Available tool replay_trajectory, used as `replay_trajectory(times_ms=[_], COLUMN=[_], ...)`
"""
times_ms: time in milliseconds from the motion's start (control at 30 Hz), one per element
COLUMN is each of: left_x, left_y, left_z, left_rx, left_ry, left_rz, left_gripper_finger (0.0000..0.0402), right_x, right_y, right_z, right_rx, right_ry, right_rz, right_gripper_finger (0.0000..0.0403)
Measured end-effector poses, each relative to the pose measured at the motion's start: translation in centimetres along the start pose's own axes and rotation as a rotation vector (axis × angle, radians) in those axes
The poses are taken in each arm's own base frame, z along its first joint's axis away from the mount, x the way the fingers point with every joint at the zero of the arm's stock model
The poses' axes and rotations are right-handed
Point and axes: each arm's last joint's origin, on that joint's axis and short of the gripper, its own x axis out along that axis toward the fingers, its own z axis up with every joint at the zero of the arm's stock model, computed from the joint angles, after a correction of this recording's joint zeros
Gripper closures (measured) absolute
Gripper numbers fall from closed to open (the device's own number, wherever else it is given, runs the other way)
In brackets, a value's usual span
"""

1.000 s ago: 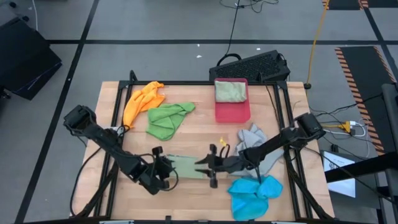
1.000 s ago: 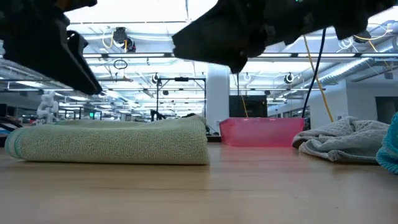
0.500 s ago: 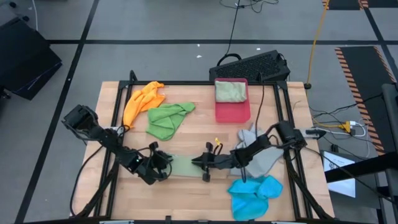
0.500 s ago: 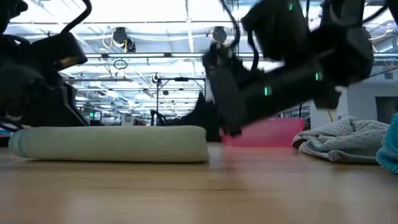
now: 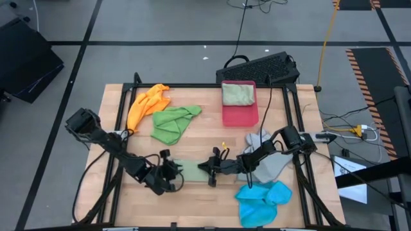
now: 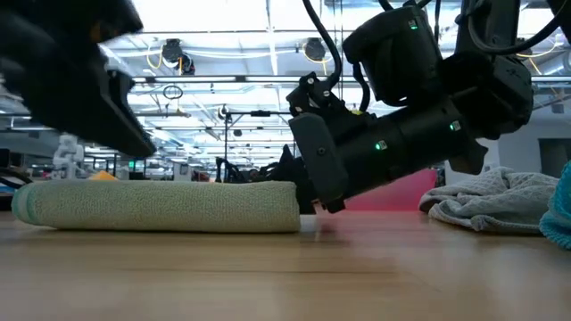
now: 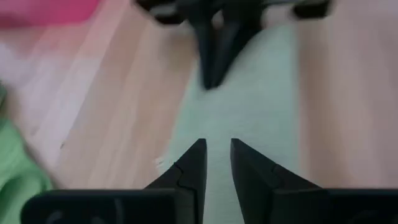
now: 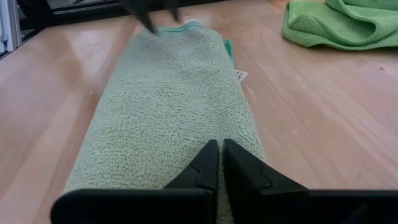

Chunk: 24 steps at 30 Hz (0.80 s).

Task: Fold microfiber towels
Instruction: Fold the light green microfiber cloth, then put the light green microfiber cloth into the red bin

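One pale sage towel [image 5: 237,94] lies folded in the pink tray [image 5: 240,115] at the far side of the tabletop [image 5: 199,135]; this one counts as done. A second pale sage towel [image 5: 192,172] lies near the front edge of the tabletop, folded into a long narrow strip, and is the piece in hand. The left pincer [image 5: 172,174] sits at the strip's left end; in the left wrist view its fingers [image 7: 193,163] stand narrow, a small gap between them, over the cloth, and whether they pinch the fabric cannot be told. The right pincer [image 5: 212,172] sits at the strip's right end; in the right wrist view its fingers [image 8: 208,163] are pressed together at the towel's edge, apparently nipping it. Judgement: this towel is partly folded, and a further fold end-to-end probably remains before it can go to the tray. Four towels are still unfolded: an orange towel [image 5: 146,102] and a bright green towel [image 5: 172,122] crumpled at the far left, a grey towel [image 5: 270,157] under the right arm, and a blue towel [image 5: 263,200] at the front right. Roughly one of six done, one in progress.
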Motion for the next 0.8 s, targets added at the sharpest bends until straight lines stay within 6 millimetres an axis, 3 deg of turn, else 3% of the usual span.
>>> replay_trajectory(times_ms=[167,433,567,700,800], left_x=[-1.4,0.0,1.5,2.7,3.2], left_y=[-2.0,-3.9,-3.9,-3.5,-2.9], left_z=[0.1,-3.3,-4.2,-4.2,-4.1], left_rx=[0.062,0.141,0.191,0.187,0.174], left_ry=[-0.059,0.005,0.023,0.043,0.097], left_rz=[-0.081,-0.029,0.036,0.072,0.061], left_gripper_finger=[0.0312,0.0172,0.0125,0.0116,0.015], right_x=[0.0,0.0,0.0,0.0,-0.1], right_y=[0.0,0.0,0.0,0.0,0.1], right_z=[0.0,0.1,0.1,0.1,0.5], right_rx=[-0.002,0.012,0.022,0.025,0.029], right_ry=[0.002,-0.011,-0.013,-0.019,-0.027], right_rz=[0.0,0.005,0.007,0.01,0.013], right_gripper_finger=[0.0389,0.0389,0.0389,0.0389,0.0389])
